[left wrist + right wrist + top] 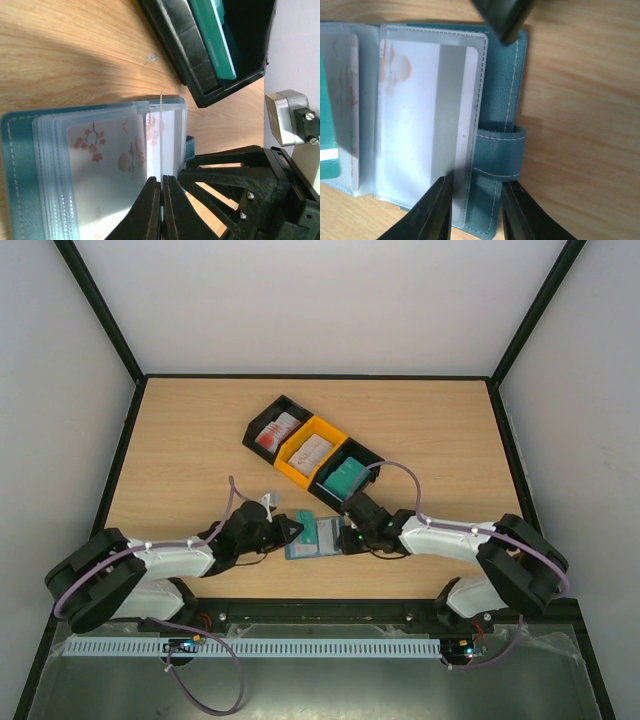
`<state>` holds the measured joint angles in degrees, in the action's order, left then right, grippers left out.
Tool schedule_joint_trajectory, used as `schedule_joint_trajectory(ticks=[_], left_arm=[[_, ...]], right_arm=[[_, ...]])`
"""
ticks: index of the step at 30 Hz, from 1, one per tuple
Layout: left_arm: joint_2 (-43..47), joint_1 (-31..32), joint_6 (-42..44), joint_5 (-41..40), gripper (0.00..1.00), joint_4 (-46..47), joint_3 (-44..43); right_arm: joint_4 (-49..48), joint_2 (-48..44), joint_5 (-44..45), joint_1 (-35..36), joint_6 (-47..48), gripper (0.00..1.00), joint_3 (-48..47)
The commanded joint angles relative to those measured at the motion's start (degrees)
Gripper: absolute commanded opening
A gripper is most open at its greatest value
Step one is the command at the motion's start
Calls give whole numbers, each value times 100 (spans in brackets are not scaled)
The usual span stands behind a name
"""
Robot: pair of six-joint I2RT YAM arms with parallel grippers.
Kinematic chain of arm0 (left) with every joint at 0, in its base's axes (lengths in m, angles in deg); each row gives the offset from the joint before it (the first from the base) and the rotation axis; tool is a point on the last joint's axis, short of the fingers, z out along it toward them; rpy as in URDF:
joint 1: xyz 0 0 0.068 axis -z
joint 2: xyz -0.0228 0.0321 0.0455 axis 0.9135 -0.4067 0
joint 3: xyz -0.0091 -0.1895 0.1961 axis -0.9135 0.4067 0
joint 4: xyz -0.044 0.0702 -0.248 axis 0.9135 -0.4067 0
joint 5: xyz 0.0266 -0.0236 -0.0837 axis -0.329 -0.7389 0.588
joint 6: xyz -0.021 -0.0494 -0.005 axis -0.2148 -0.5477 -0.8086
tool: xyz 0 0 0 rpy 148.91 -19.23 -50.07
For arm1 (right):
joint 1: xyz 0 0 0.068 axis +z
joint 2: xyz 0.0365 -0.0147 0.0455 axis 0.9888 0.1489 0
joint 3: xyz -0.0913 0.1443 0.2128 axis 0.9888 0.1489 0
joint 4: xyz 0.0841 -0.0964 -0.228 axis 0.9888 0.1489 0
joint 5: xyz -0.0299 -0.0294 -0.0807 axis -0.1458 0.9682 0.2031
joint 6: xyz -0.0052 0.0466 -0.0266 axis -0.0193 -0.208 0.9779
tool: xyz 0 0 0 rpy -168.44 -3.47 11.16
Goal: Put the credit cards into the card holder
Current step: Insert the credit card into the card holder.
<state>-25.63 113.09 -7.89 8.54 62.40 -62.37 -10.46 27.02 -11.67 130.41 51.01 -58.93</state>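
At blue-teal folding card holder (313, 537), left claw (161, 179) clamped on thin teal-green plastic credit card (161, 115), right claw (476, 186) apart. Square edge to sleeve (427, 125).

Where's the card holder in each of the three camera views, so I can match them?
Top external: card holder, low centre, lying open.
Left wrist: lower left, clear sleeves up.
Right wrist: fills left and centre.
Shared landmark: its clasp tab, on the holder's right edge in both wrist views.
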Motion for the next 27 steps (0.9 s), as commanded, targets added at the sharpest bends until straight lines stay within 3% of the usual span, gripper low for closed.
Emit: schedule_joint_trajectory(ticks=[1,7,18,27], left_arm=[[-39,32,18,203,3,554,258],[123,32,62,326,3,633,579],[9,35,490,697,3,861,487],[-132,34,440,435,3,1008,320]], right_arm=[[-212,-91,60,321,-899,26,307],[-259,-352,468,488,-1561,26,419],[113,-57,542,490,-1333,24,232],[103,-22,567,488,-1339,23,252]])
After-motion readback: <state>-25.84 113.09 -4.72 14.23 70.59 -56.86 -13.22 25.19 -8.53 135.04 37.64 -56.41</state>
